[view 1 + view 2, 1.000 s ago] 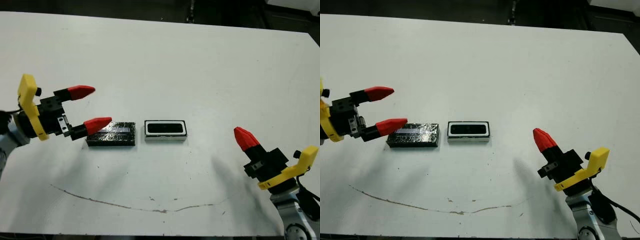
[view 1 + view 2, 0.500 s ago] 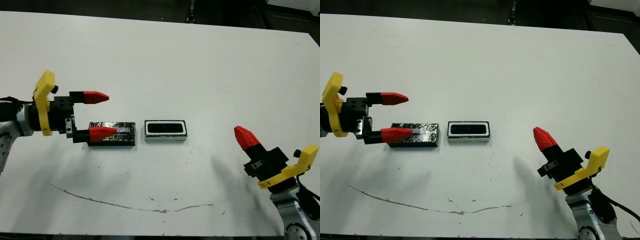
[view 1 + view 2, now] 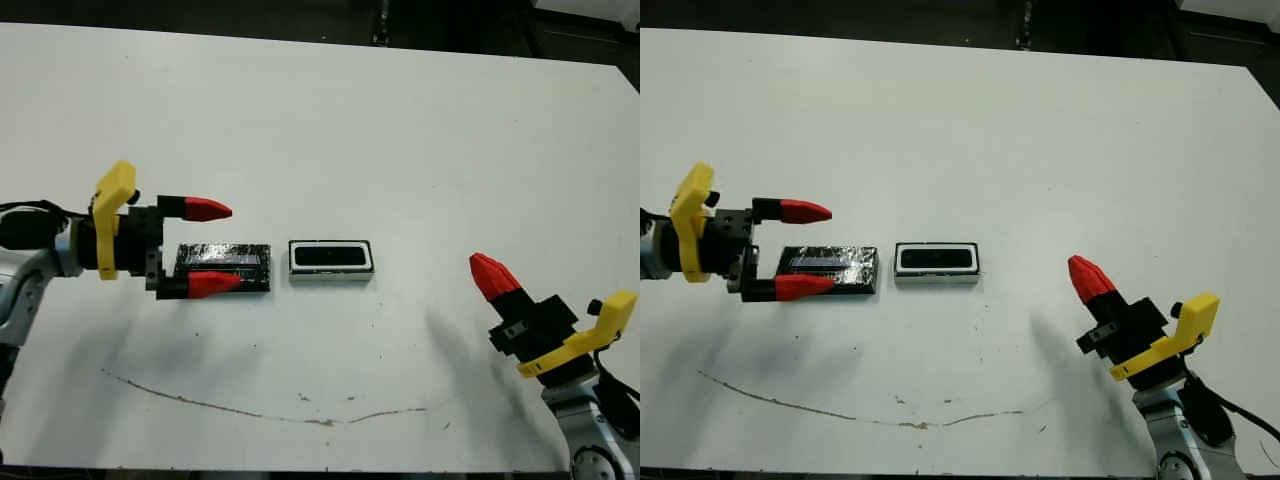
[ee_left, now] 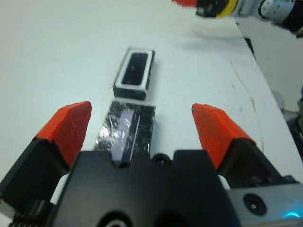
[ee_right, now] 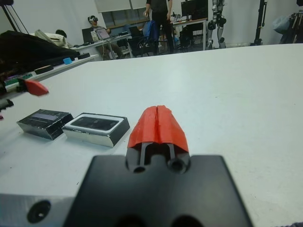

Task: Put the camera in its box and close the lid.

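Bright overhead light is casting soft shadows on the table (image 3: 400, 130), while glare is streaking the lid (image 3: 225, 268).

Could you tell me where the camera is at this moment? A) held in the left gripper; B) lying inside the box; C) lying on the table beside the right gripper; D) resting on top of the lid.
B: the camera lies as a dark bar inside the white-walled box, with the lid beside it on the table.
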